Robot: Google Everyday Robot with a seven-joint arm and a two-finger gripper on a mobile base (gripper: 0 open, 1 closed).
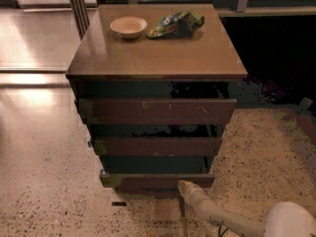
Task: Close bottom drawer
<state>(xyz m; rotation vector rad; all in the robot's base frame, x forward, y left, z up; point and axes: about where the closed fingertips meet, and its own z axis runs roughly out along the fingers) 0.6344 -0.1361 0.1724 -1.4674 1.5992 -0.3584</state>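
Three dark drawers stand pulled out of the cabinet (158, 58). The bottom drawer (148, 180) is the lowest, at the cabinet's base just above the floor (44, 181). The gripper (186, 187) is at the cabinet's base front, right of ctr, with its tip at or touching the drawer's front face. The gripper is shut.

Handling, judged: stiff wood box on runners, contents not visible, prob. light. It has no handle and needs no grasp, just a flat push on the front panel. Near ctr is best, since an off-ctr push may skew or jam it. The face is smooth, so the tip could slip off the lower edge.

Around: top drawer (157, 111) and middle drawer (157, 145) sit above it, both open and out of the push path. A bowl (128, 26) and a snack bag (176, 23) lie on the cabinet's top toward the back, close together. No obstruction seen betw. drawer and cabinet body.
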